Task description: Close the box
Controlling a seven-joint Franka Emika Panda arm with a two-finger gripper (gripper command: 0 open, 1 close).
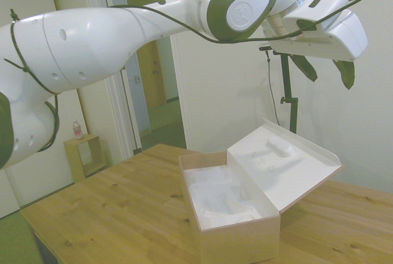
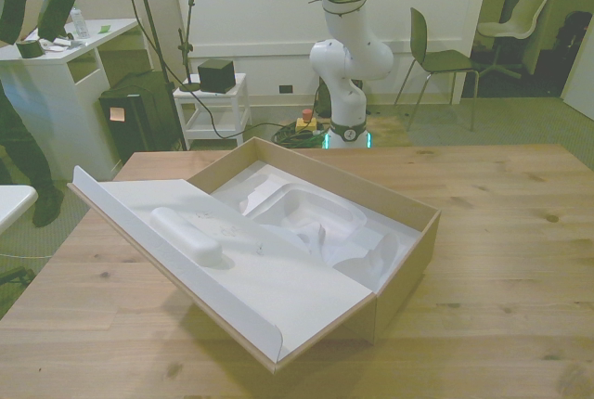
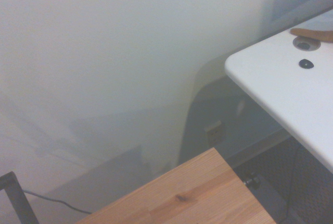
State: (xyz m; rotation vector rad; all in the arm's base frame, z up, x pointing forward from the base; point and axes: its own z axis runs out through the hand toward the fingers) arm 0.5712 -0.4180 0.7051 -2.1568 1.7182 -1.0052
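The box (image 1: 236, 239) stands open on the wooden table (image 1: 110, 209), pinkish-tan outside, with a white moulded insert (image 1: 221, 199) inside. Its hinged lid (image 1: 285, 166) is folded back and slopes away from the body, white inner face up. In the front view the box (image 2: 413, 264) sits mid-table and its lid (image 2: 232, 274) hangs out toward the front view's left. High above the lid, my gripper (image 1: 326, 70) hovers open with nothing between its dark fingers. The wrist view shows only a wall, a table corner (image 3: 182, 198) and a white desk, not the box.
Beyond the table on the front view's left are a white desk (image 2: 65, 56) with a person (image 2: 28, 9) standing at it and a small white cart (image 2: 213, 102). Chairs (image 2: 445, 56) stand at the back right. Bare wood surrounds the box.
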